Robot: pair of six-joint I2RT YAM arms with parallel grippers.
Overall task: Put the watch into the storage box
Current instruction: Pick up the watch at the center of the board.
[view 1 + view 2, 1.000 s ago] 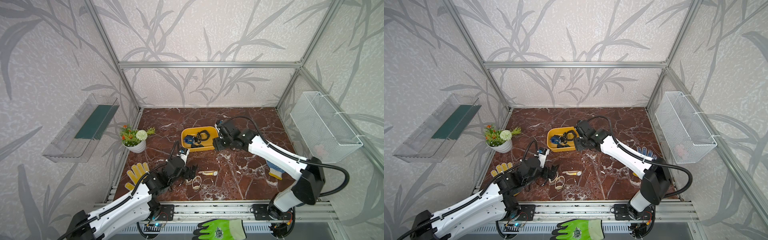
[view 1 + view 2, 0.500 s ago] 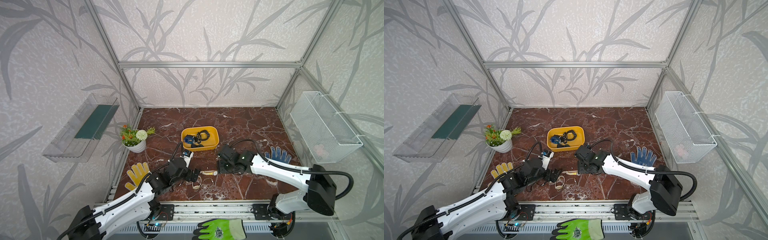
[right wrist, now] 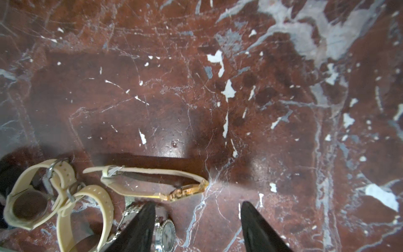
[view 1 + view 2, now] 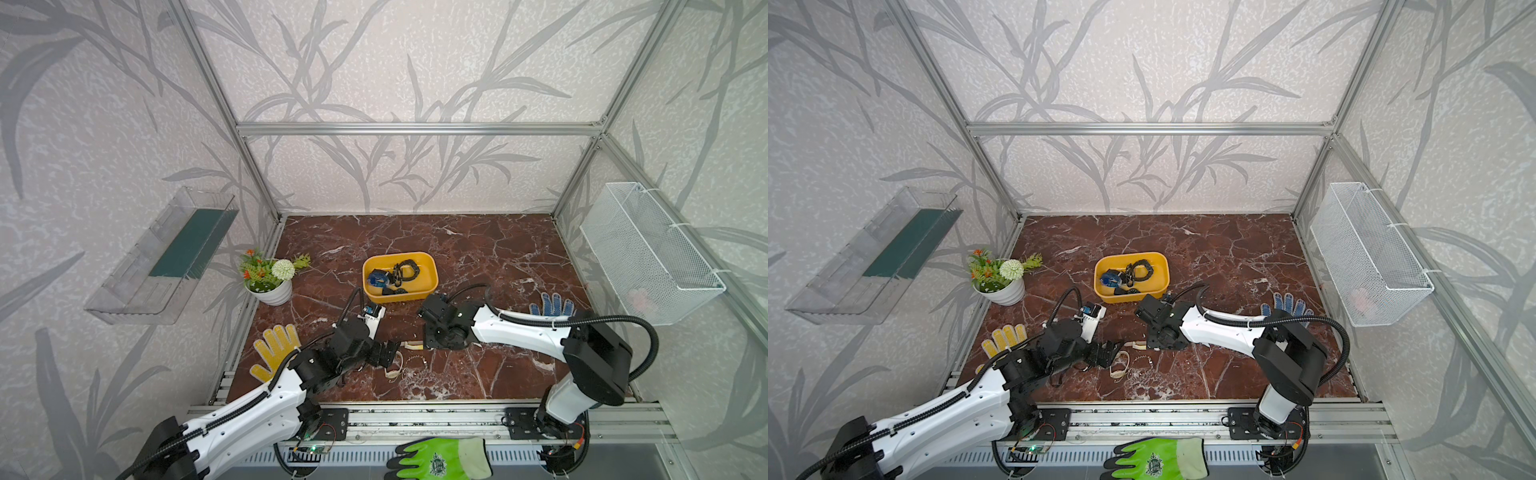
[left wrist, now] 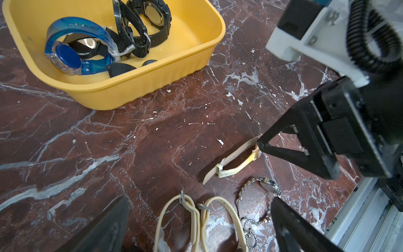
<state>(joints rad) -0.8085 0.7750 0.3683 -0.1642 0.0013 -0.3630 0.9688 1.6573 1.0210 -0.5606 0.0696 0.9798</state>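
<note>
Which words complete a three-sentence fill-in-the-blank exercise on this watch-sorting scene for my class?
1. The storage box is coloured ____.
2. The blue watch lies in it among watches coloured ____.
3. The jaws of the left gripper stand ____.
Missing words: yellow, black, open.

Robot lab test cell, not a home or shop. Boxed in by aluminium frame (image 4: 415, 129) with leaf-print wall panels (image 4: 415, 62); marble-look top (image 4: 478, 249) as work surface. Left arm (image 4: 249, 415) and right arm (image 4: 519, 332) bolted to a rail (image 4: 415, 419) at 6 o'clock, with cables and a bare board (image 4: 311, 449) exposed there. Unrelated props scattered about: clear tray (image 4: 137, 291) on the wall at 9, mesh basket (image 4: 648, 249) at 3, potted plant (image 4: 270, 278) at 10, box (image 4: 428, 270) of watches near centre, odd gloves at 8 (image 4: 274, 345), 4 (image 4: 552, 305) and 6 (image 4: 440, 459).
</note>
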